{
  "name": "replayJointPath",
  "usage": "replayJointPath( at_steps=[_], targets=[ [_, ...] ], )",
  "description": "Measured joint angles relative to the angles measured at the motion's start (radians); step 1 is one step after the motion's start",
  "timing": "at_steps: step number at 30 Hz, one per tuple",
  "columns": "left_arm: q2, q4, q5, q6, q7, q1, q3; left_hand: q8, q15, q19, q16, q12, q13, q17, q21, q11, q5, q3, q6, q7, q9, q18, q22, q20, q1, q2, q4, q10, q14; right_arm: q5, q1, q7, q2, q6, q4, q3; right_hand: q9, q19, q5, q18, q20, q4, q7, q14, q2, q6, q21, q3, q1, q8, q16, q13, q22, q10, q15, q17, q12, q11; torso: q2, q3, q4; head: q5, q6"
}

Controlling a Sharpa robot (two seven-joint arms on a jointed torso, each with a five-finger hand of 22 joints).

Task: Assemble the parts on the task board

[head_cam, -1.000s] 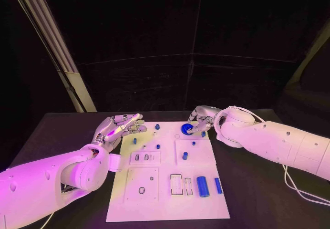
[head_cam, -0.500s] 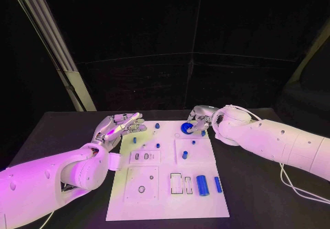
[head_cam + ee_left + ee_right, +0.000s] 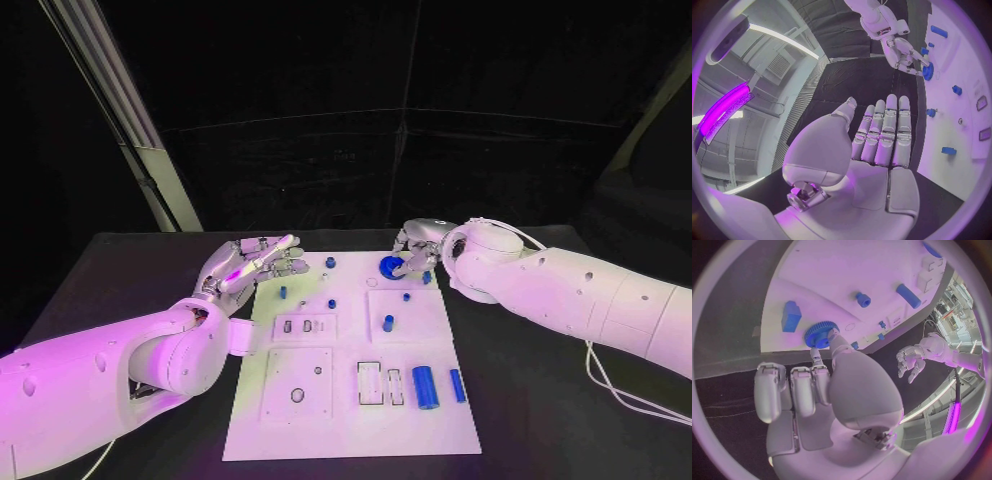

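The white task board lies in the middle of the black table. At its far edge my right hand pinches a blue gear between thumb and finger, low over the board; the right wrist view shows the gear at the fingertips next to a blue block. My left hand hovers at the board's far left corner, empty, its fingers held straight and side by side. Two blue cylinders lie near the board's front right, and small blue pegs stand further back.
Rectangular recesses and a raised plate with holes mark the board's near half. A cable trails on the table under my right arm. A slanted pale post stands behind the table's far left corner.
The right hand with the gear has stayed about where it was. The left hand has stayed where it was.
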Motion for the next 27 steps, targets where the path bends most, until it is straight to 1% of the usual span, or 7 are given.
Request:
replayJointPath(
  at_steps=[4,9,11,13,15,22,27],
  targets=[
    [0.0,0.0,0.0,0.001,-0.001,0.0,0.0,0.0,0.0,0.0,0.0,0.0,0.0,0.001,0.0,0.0,0.0,0.003,0.0,0.0,0.0,0.0,0.0,0.0,0.0,0.0,-0.003,0.0,0.0,-0.034,-0.001,0.0,0.003,-0.005,0.003,-0.001,0.0,0.0,-0.016,0.0,0.0,-0.012,-0.009,-0.004,0.004,0.013,0.004,0.012,0.004,0.008,0.0,0.0,0.0,-0.002,-0.004,0.0,0.004,-0.006,0.0,0.0004,-0.0001,0.0,-0.001],
    [0.0,0.0,0.0,0.002,-0.003,0.0,0.0,-0.004,0.0,0.0,0.0,-0.004,0.0,0.001,0.0,0.0,0.0,0.003,0.0,0.0,0.0,0.0,0.0,0.0,0.0,0.0,-0.003,0.0,0.0,-0.076,-0.001,-0.001,0.007,-0.016,0.008,-0.001,0.0,0.0,-0.016,0.0,-0.007,-0.009,-0.01,0.0,0.005,0.021,0.008,0.021,0.005,0.015,0.0,0.0,0.0,0.0,-0.008,0.0,0.008,-0.008,0.0,0.0005,-0.0002,0.0,-0.002],
    [0.0,0.0,0.0,0.002,-0.004,0.0,0.0,-0.004,0.0,0.0,0.0,-0.004,0.0,0.001,0.0,0.0,0.0,0.003,0.0,0.0,0.0,0.0,0.0,0.0,0.0,0.0,-0.003,0.0,0.0,-0.088,-0.002,-0.001,0.008,-0.02,0.011,-0.002,-0.002,0.0,0.002,-0.001,-0.007,-0.008,-0.009,-0.003,0.008,0.023,0.008,0.023,0.002,0.015,0.0,0.0,0.0,-0.004,-0.01,0.0,0.008,-0.011,0.0,0.0005,-0.0002,-0.001,-0.002],
    [-0.001,0.0,0.0,0.002,-0.005,0.0,0.0,-0.004,0.0,0.0,0.0,-0.004,0.0,0.001,0.0,0.0,0.0,0.003,0.0,0.0,0.0,0.0,-0.001,0.0,0.0,0.0,-0.003,0.0,0.0,-0.099,-0.003,-0.002,0.008,-0.024,0.014,-0.002,-0.006,0.002,0.02,-0.016,-0.009,-0.006,-0.005,0.0,0.014,0.026,0.008,0.03,-0.004,0.014,0.0,0.0,0.0,0.0,-0.015,0.0,0.008,-0.015,0.0,0.0005,-0.0002,-0.001,-0.003],
    [-0.001,-0.001,0.0,0.002,-0.006,0.0,0.0,-0.004,0.0,0.0,0.0,-0.004,0.0,0.001,0.0,0.0,0.0,0.003,0.0,0.0,0.0,0.0,-0.001,0.0,0.0,0.0,-0.003,0.0,0.0,-0.108,-0.003,-0.002,0.008,-0.028,0.02,-0.002,-0.007,0.0,0.037,-0.016,-0.014,-0.01,-0.003,0.0,0.016,0.029,0.008,0.036,-0.007,0.014,0.0,0.0,0.0,0.0,-0.015,0.0,0.008,-0.015,0.0,0.0007,-0.0002,-0.001,-0.003],
    [-0.001,-0.002,0.0,0.003,-0.009,0.0,0.0,-0.004,0.0,0.0,-0.004,-0.004,0.0,0.001,-0.004,0.0,0.0,0.003,0.0,0.0,0.0,0.0,-0.002,0.0,0.0,0.0,-0.009,0.0,0.0,-0.127,-0.004,-0.003,-0.006,-0.059,0.076,-0.002,-0.013,0.0,0.062,-0.016,-0.014,-0.01,-0.002,0.0,0.019,0.029,0.008,0.049,-0.025,0.01,0.0,0.0,0.0,0.0,-0.015,0.0,0.008,-0.015,0.0,0.0012,-0.0002,0.002,-0.001],
    [-0.001,-0.003,0.0,0.004,-0.01,0.0,0.0,-0.004,0.0,0.0,-0.004,-0.004,0.0,0.001,-0.004,0.0,0.0,0.005,0.0,0.0,0.0,0.0,-0.002,0.0,0.004,0.004,-0.01,0.0,0.0,-0.137,-0.004,-0.004,-0.007,-0.109,0.129,-0.002,-0.014,0.0,0.082,-0.016,-0.014,-0.007,-0.002,0.0,0.008,0.03,0.012,0.052,-0.044,0.002,0.0,0.0,0.0,0.0,-0.015,0.0,0.008,-0.014,0.0,0.0012,-0.0002,0.005,-0.001]
  ],
)
